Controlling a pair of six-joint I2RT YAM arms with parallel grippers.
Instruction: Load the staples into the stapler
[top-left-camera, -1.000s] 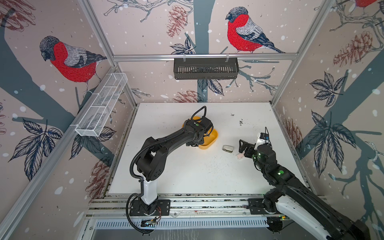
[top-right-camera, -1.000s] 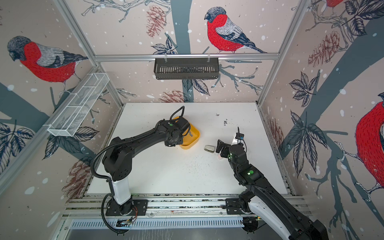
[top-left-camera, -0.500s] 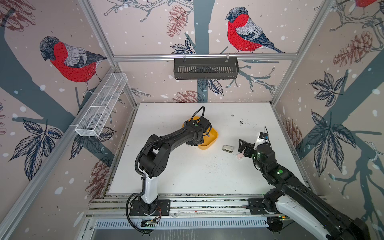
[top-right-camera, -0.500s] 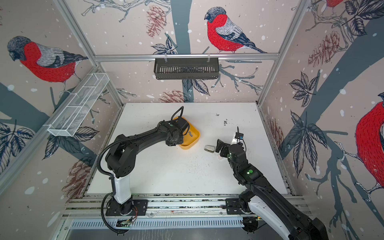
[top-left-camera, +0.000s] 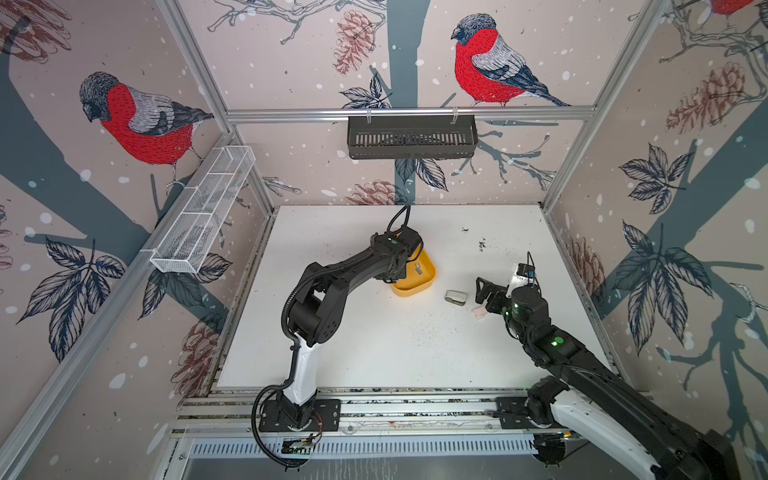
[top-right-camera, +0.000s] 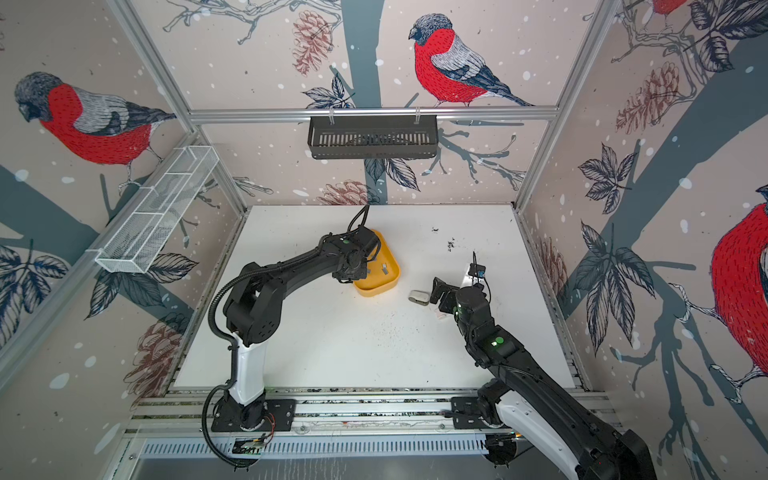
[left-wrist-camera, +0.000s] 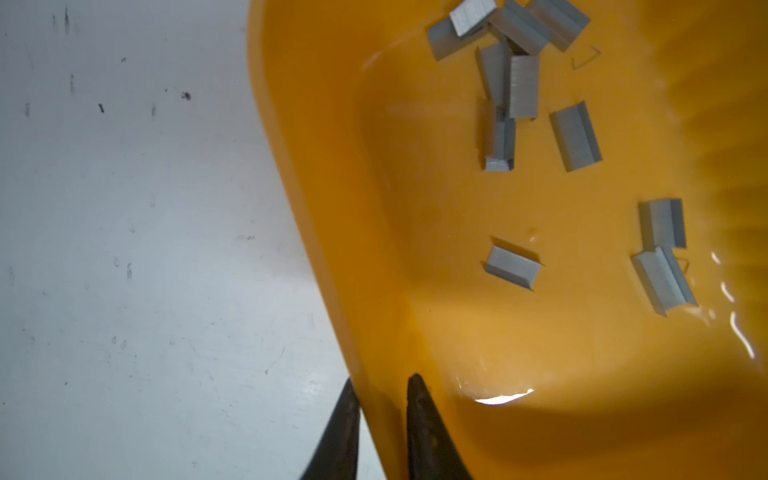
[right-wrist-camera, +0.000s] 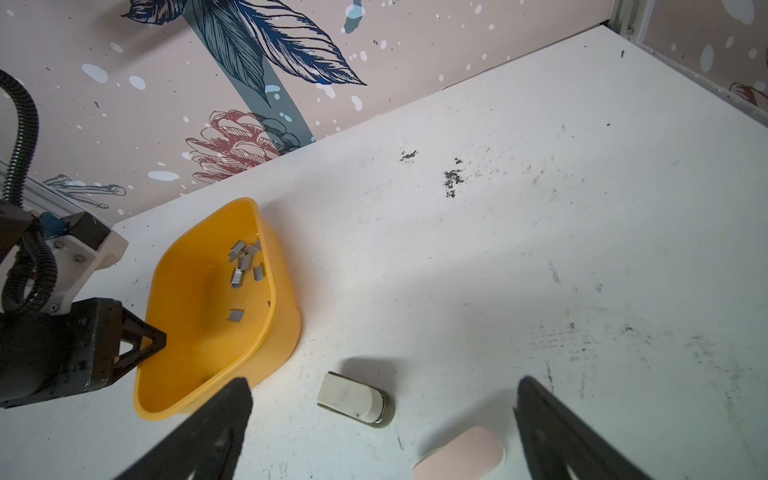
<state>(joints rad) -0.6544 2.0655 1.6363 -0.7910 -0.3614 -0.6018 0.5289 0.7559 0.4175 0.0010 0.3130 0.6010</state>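
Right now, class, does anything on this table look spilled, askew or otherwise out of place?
The left gripper pinches the rim of the yellow tub, one finger inside, one outside, not a staple strip. The staples lie jumbled in the tub, several overlapping. Dark specks dirty the white table near the back wall.

**Scuffed white table (top-left-camera: 374, 353)**

A yellow bowl (right-wrist-camera: 282, 332) sits with its rim between the jaws of the left gripper (left-wrist-camera: 383, 380); a white mini stapler (right-wrist-camera: 353, 399) lies ahead of the right gripper (right-wrist-camera: 384, 384), a pink oblong piece (right-wrist-camera: 461, 455) beside one finger.
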